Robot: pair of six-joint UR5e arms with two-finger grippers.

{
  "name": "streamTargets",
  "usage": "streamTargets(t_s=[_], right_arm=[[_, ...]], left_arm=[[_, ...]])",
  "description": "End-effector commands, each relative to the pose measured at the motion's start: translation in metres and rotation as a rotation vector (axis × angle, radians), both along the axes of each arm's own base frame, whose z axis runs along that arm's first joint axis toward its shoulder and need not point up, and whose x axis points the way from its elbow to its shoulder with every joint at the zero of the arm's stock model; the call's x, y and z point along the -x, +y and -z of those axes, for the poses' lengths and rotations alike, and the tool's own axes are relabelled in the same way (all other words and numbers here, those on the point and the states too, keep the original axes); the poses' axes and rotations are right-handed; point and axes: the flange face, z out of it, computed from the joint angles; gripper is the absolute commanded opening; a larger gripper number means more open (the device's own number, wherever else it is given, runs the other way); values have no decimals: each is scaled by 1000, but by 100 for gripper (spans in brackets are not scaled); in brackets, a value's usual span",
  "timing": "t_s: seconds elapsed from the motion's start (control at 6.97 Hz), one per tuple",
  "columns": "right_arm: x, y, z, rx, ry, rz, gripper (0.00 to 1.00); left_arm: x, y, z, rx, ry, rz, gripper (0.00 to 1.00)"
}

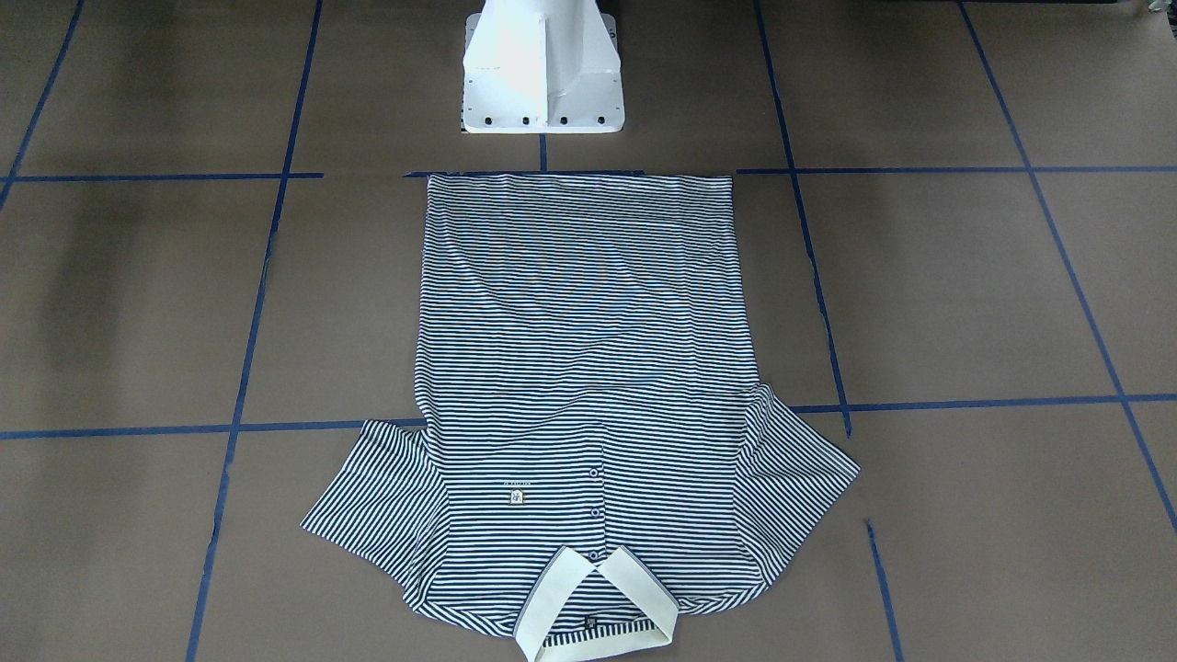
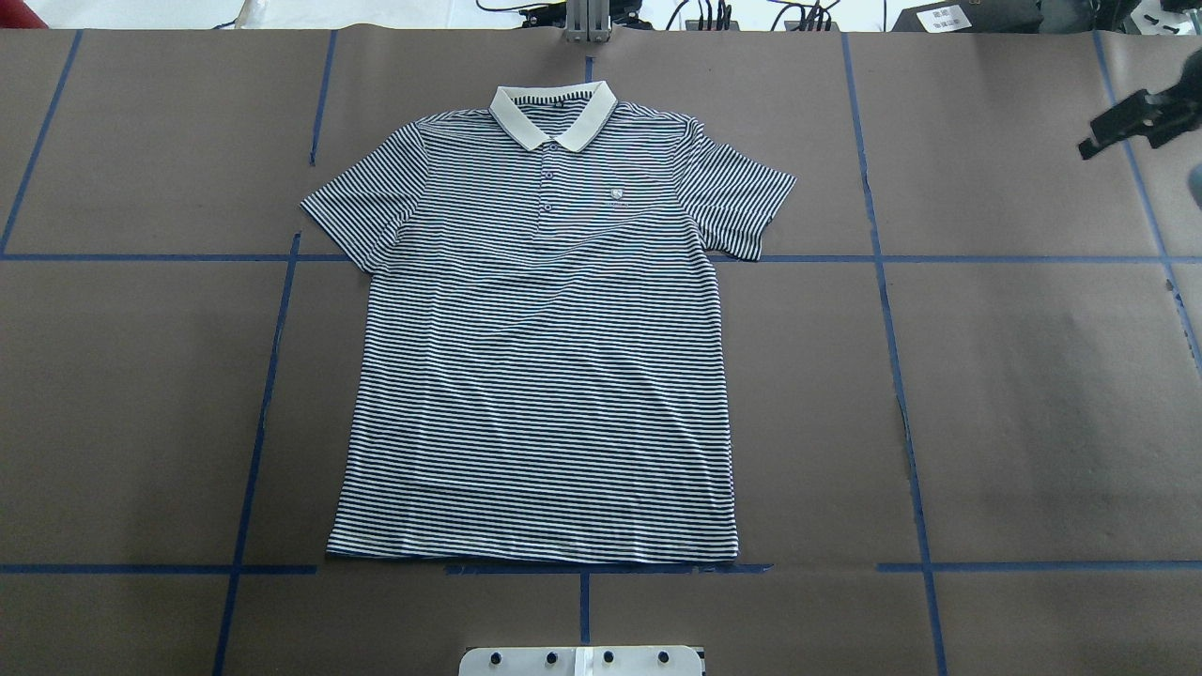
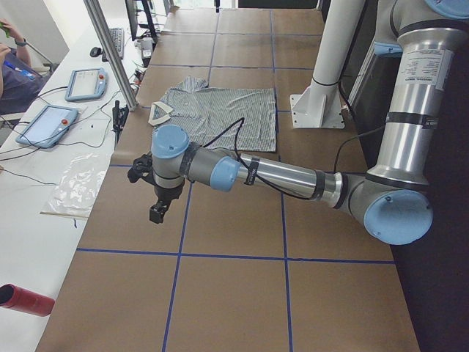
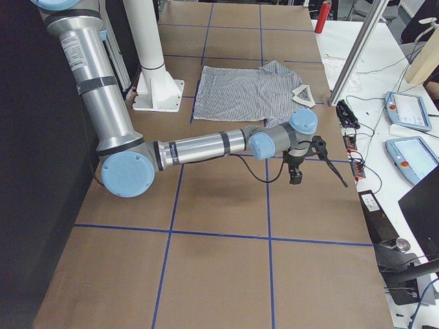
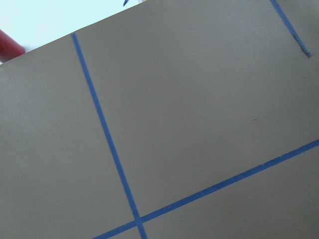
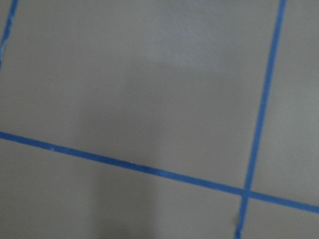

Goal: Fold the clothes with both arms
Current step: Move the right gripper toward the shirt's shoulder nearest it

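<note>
The striped polo shirt lies flat and face up in the middle of the brown table. Both short sleeves are spread out. Its cream collar sits at the far side from the robot, and its hem runs along a blue tape line just in front of the white pedestal. The buttons are done up and the little chest patch is showing.

Out on the robot's left, the left arm reaches low over bare table. The left gripper points down, well apart from the shirt, and whether its fingers are apart or together cannot be told from here. On the other side, the right arm stretches out the same way. The right gripper hangs over bare table beyond the shirt's sleeve, its fingers just as unreadable. Both wrist cameras see brown surface and crossing tape.
</note>
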Motion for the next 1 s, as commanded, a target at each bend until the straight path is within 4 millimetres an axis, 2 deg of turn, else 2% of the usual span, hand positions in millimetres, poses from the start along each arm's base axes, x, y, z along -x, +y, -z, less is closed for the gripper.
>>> streamTargets(t_s=[0.0, 0.14, 0.29, 0.43, 0.57, 0.86], right_arm=[[116, -56, 63, -17, -75, -51, 85], [172, -47, 73, -70, -81, -121, 88], [234, -37, 83, -95, -75, -188, 96], [280, -44, 95, -80, -51, -238, 97], [290, -52, 93, -61, -33, -238, 98], [298, -45, 84, -26, -25, -211, 98]], left_arm=[[-22, -24, 24, -33, 11, -12, 100], [-25, -32, 31, -39, 11, -13, 100], [-27, -39, 28, -31, 9, -14, 100], [-28, -44, 25, -26, 7, -15, 100], [-28, -48, 28, -28, 8, -14, 100], [-28, -49, 29, -28, 10, -14, 100]])
